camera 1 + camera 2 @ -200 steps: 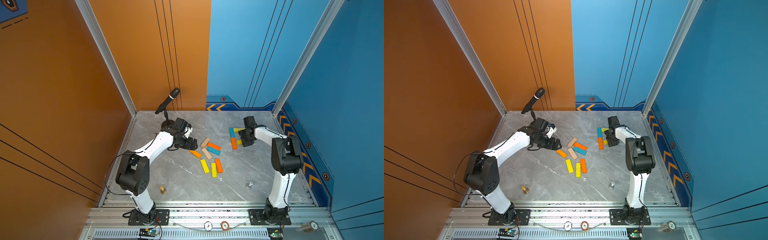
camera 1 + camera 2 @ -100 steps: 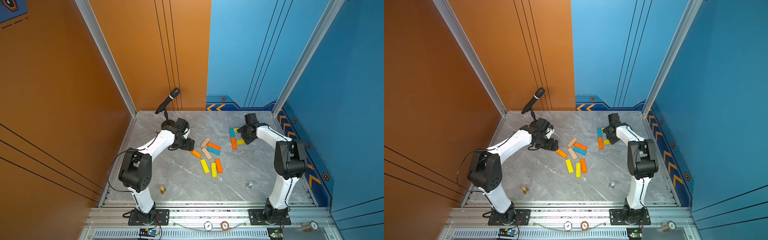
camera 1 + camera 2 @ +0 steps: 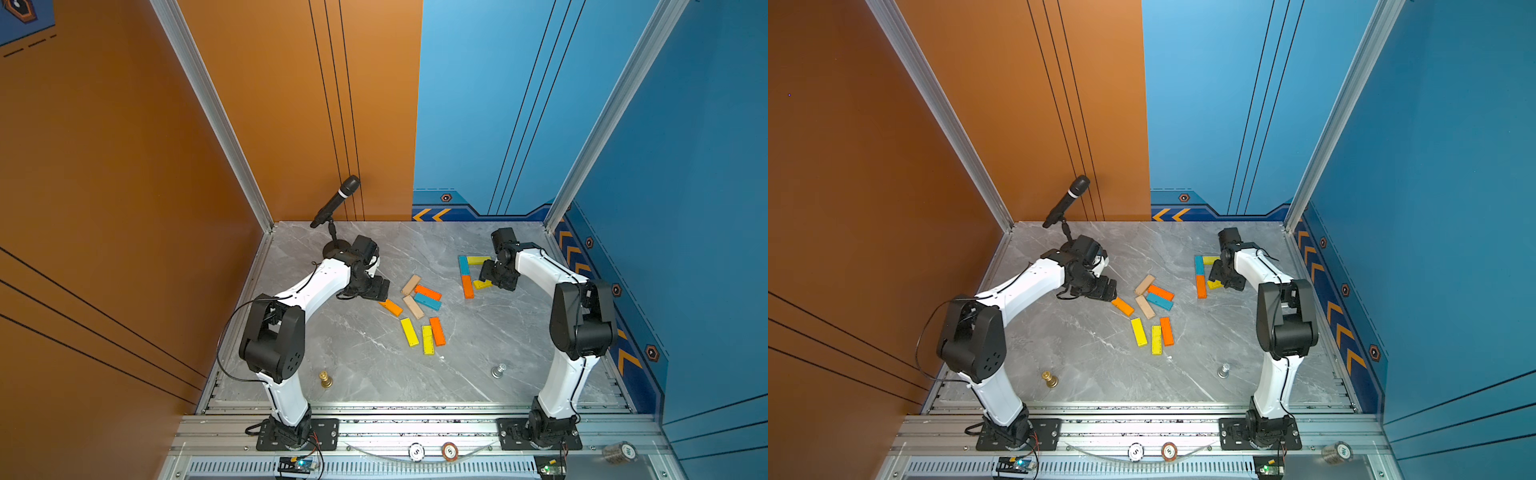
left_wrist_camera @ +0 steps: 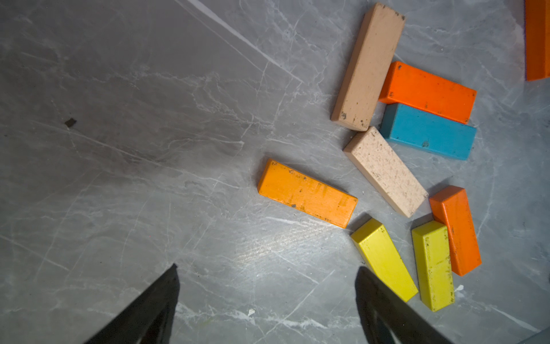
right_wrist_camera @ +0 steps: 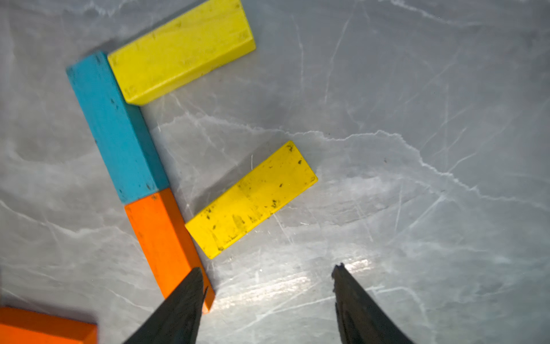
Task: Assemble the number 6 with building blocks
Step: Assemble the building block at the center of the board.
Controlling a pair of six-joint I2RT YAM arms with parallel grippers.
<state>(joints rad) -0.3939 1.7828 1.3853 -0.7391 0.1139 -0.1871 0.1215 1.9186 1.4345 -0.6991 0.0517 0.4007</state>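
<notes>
Marble table (image 3: 374,365), orange wall (image 3: 124,166), blue wall (image 3: 498,104) — mic (image 3: 334,202), gold chessman (image 3: 325,379), silver chessman (image 3: 498,370) around blocks (image 3: 414,306); left gripper (image 4: 268,297), right gripper (image 5: 268,286) agape, empty.

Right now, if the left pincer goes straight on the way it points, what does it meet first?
Probably the lone orange block, lying flat just ahead of the open left pincer, with only bare table between. Its height above the table is unclear, so it might pass over the block.
</notes>
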